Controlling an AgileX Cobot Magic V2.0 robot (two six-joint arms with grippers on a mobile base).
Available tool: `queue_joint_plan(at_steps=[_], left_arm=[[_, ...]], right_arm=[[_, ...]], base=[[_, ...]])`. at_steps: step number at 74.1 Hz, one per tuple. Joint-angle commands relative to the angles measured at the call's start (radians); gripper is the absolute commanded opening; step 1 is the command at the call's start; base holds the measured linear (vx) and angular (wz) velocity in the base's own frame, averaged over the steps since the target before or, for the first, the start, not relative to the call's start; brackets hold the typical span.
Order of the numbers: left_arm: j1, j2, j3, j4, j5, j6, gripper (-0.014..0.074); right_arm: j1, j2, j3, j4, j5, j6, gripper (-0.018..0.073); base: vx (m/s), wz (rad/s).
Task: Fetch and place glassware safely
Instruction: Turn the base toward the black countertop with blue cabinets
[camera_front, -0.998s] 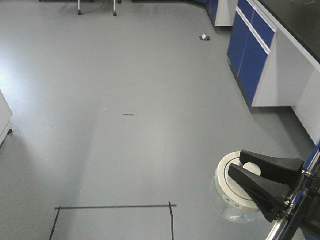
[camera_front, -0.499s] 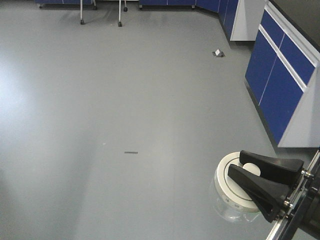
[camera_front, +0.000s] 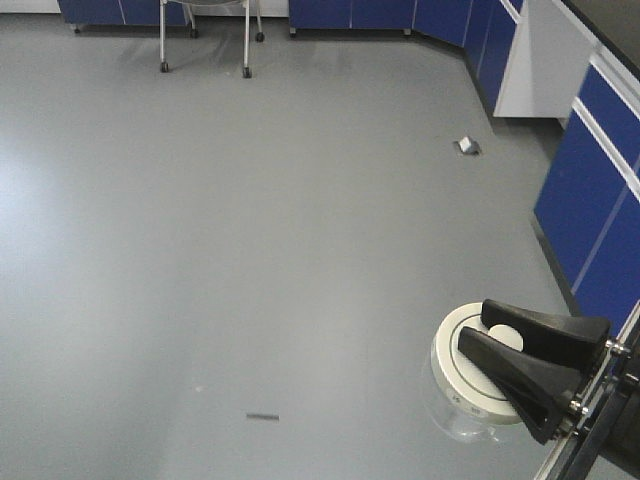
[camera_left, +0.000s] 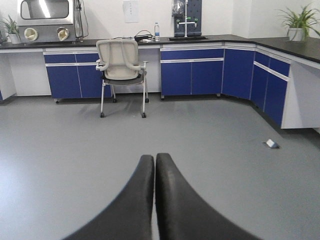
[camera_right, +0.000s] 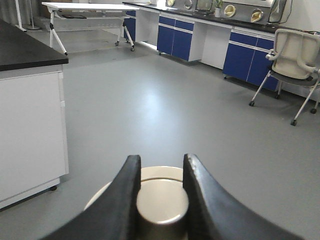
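The small squat clear glass jar (camera_front: 452, 400) hung at the lower right of the front view, carried off the grey floor (camera_front: 250, 250) by the right gripper (camera_front: 475, 326). Its wide white round lid (camera_right: 159, 173) looked smooth and matt, and the two tapering black fingers (camera_right: 125, 200) were clamped on either side of the raised centre knob (camera_right: 162, 202), pressing against it. The transparent, rounded body showed below the lid's rim, with the floor visible through it. The left gripper (camera_left: 154, 159) was closed on nothing, its curved black fingers pressed together along their length. The floor was plain and slightly glossy, and a wide stretch of it lay open ahead of the jar, marked only by a short dark dash (camera_front: 263, 416) and a small pale object (camera_front: 467, 146) lying near the blue-fronted base cabinets (camera_front: 590, 220) along the right side. More blue cabinets under a black worktop (camera_left: 200, 38) lined the far wall, with a cream mesh-backed chair on castors (camera_left: 121, 65) in front of them. A white cabinet block with a black top (camera_right: 30, 125) stood near the jar in the right wrist view.
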Motion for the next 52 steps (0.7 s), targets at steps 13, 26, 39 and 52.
queue_joint_plan(at_steps=[13,26,39,52], left_arm=[[-0.009,0.012,-0.027,-0.007,-0.072,-0.006,-0.0007],[-0.009,0.012,-0.027,-0.007,-0.072,-0.006,-0.0007],[-0.009,0.012,-0.027,-0.007,-0.072,-0.006,-0.0007],[-0.009,0.012,-0.027,-0.007,-0.072,-0.006,-0.0007]], right_arm=[[-0.002,-0.003,-0.032,0.036,-0.021,-0.006,-0.0001],[-0.002,-0.003,-0.032,0.036,-0.022,-0.006,-0.0001],[-0.002,-0.003,-0.032,0.036,-0.022,-0.006,-0.0001],[-0.002,-0.003,-0.032,0.036,-0.023,-0.006,-0.0001]], base=[[0.75,0.12],[0.73,0.05],[0.73,-0.04],[0.74,-0.14]])
